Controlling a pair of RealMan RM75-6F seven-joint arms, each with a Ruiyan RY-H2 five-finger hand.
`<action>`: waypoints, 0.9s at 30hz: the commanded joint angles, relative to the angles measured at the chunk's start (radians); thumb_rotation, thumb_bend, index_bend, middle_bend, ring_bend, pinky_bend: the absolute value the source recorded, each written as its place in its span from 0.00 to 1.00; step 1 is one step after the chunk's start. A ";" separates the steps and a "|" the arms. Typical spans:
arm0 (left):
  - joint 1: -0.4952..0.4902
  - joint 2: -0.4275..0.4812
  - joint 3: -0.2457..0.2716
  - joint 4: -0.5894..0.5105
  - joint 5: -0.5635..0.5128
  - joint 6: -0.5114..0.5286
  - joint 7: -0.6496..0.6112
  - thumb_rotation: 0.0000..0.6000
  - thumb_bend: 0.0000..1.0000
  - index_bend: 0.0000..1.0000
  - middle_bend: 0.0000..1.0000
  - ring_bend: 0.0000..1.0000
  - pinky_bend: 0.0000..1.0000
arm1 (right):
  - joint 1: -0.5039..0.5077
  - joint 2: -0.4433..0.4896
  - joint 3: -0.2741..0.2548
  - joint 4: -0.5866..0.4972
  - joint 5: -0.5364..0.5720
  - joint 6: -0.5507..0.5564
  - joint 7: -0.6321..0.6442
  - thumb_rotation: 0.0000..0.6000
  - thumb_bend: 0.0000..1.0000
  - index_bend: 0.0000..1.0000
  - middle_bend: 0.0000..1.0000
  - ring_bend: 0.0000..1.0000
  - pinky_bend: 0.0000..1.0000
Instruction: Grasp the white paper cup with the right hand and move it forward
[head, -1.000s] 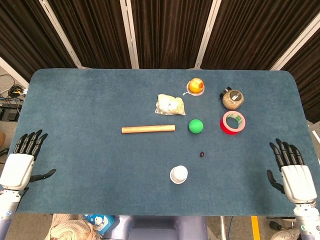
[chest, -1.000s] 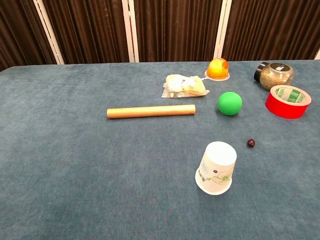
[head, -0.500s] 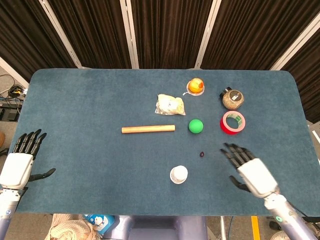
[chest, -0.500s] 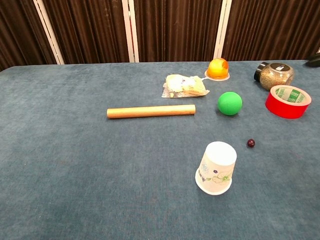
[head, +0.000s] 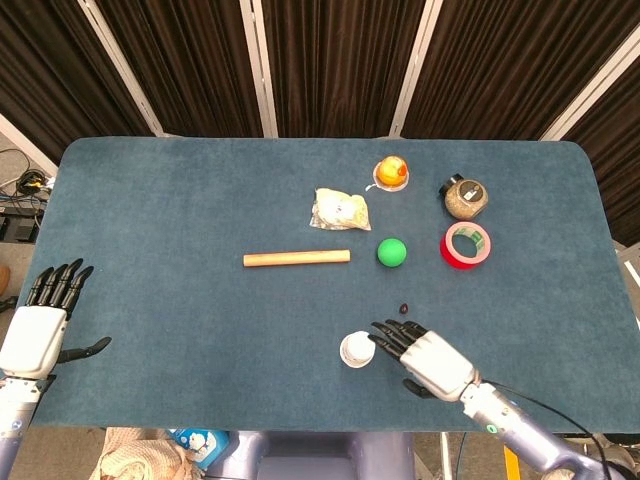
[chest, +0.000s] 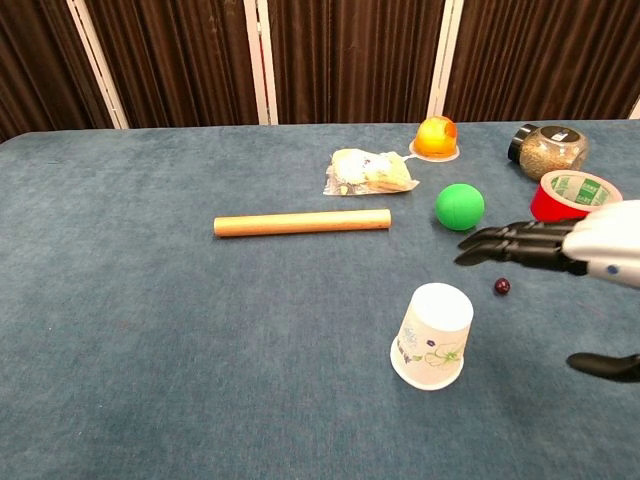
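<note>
Right hand (head: 428, 360) now in from the table's right edge; fingers (chest: 510, 245) beside white paper cup (chest: 432, 335)

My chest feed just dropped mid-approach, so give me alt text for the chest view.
The right hand reaches in from the right with its fingers spread, beside the upside-down white paper cup but not touching it. Behind lie a small dark bead, green ball, wooden dowel, red tape roll, grain jar, snack bag and orange jelly cup.
</note>
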 joint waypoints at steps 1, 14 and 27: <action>0.000 0.001 0.000 -0.001 -0.001 -0.001 -0.002 1.00 0.02 0.00 0.00 0.00 0.00 | 0.022 -0.046 0.018 -0.032 0.069 -0.041 -0.082 1.00 0.37 0.00 0.00 0.05 0.19; -0.002 0.004 0.001 -0.006 -0.006 -0.009 -0.004 1.00 0.02 0.00 0.00 0.00 0.00 | 0.049 -0.125 0.043 -0.018 0.206 -0.064 -0.217 1.00 0.37 0.00 0.00 0.05 0.19; -0.002 0.007 0.000 -0.012 -0.013 -0.015 -0.006 1.00 0.02 0.00 0.00 0.00 0.00 | 0.083 -0.209 0.053 0.021 0.326 -0.074 -0.301 1.00 0.37 0.00 0.06 0.12 0.24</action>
